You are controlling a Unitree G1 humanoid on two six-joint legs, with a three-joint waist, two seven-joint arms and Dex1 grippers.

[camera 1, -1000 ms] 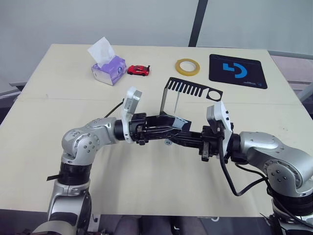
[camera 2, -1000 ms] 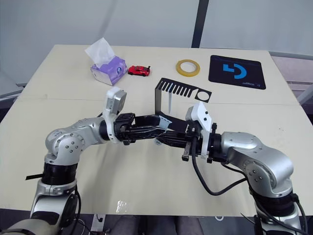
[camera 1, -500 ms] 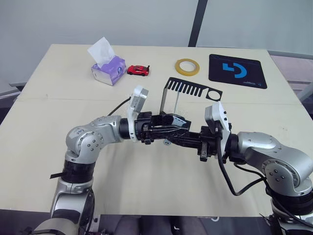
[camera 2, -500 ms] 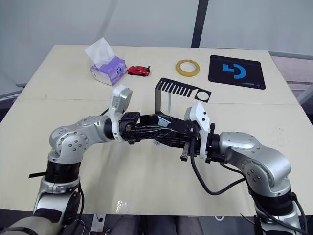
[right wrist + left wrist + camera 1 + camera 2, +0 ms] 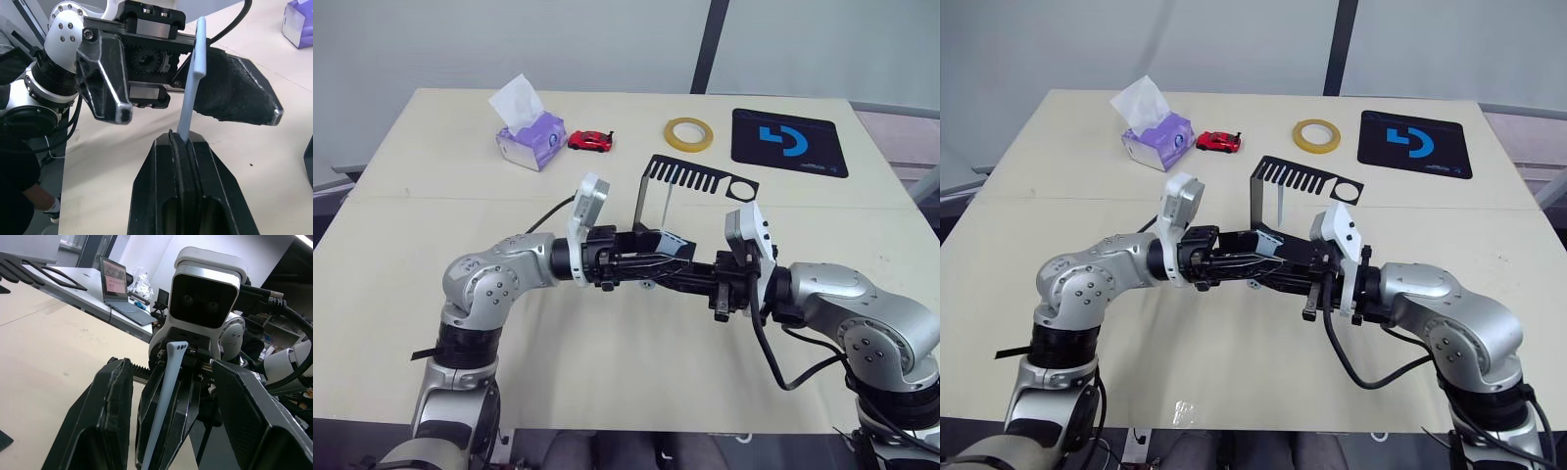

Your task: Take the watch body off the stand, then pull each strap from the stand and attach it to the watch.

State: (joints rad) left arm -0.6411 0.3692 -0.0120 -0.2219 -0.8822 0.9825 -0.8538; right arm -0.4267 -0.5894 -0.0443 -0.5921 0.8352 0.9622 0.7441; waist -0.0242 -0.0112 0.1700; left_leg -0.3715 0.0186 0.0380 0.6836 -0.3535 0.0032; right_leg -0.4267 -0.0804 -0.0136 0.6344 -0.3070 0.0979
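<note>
Right wrist view shows the right end effector (image 5: pixel 182 142) pressed together on one end of a pale blue strap (image 5: pixel 191 78), which sticks straight out toward the other arm. The left end effector (image 5: pixel 171 396) has its two black fingers (image 5: pixel 105 416) spread apart, one on each side of the strap, not yet pinching it. It looks like the right arm holds the strap steady so the left arm can take it or line it up. I cannot make out the watch body in these pictures, so I cannot say where it is. In the left eye view the two end effectors meet tip to tip over the middle of the bench (image 5: pixel 401 294), just in front of the black stand (image 5: pixel 690 181). The stand is upright, a pale strap still hanging from its comb-shaped top arm, with the square ring at its end. Farther back on the pale wooden bench sit a purple tissue box (image 5: pixel 529 137), a small red toy car (image 5: pixel 590 141), a yellow tape roll (image 5: pixel 689 134) and a black mat (image 5: pixel 789 142) with a blue logo. Behind the bench is a plain grey wall with a dark pole (image 5: pixel 710 44).
</note>
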